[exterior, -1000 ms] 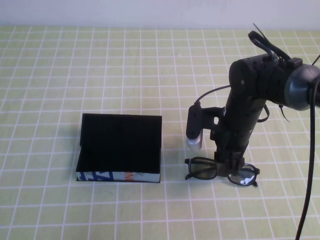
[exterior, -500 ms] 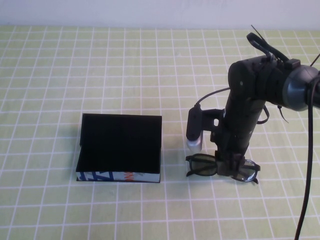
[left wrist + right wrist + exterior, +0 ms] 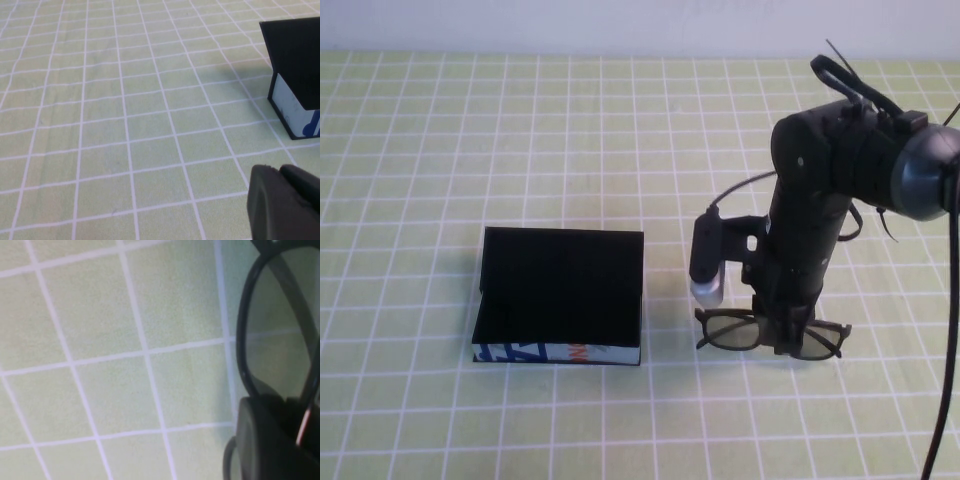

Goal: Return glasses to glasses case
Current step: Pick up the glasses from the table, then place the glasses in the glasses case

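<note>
Toward the right half of the surface [image 3: 440, 130], nearer the front edge than the back, the glasses [image 3: 772, 335] are being gripped at the bridge by the right gripper [image 3: 781, 332], whose fingers are being kept clenched on the frame from above. The glasses are being held level, with both lenses facing the front edge; whether the frame is resting on the checked green cloth or being held just above it cannot be told. In the right wrist view one rounded lens rim of the glasses [image 3: 280, 325] is being shown against the cloth, with the dark gripper [image 3: 280, 440] body pressed against it. Just beside the glasses, toward the left edge, the glasses case [image 3: 560, 297] is sitting with its flat black lid raised and tilted back, and its blue, white and orange front side is being turned toward the front edge. The case and the glasses are apart, with a narrow strip of cloth between them. The left gripper [image 3: 287, 202] is being seen only in its own wrist view, low over the cloth near a corner of the glasses case [image 3: 297, 75]; it is clenched on nothing.
</note>
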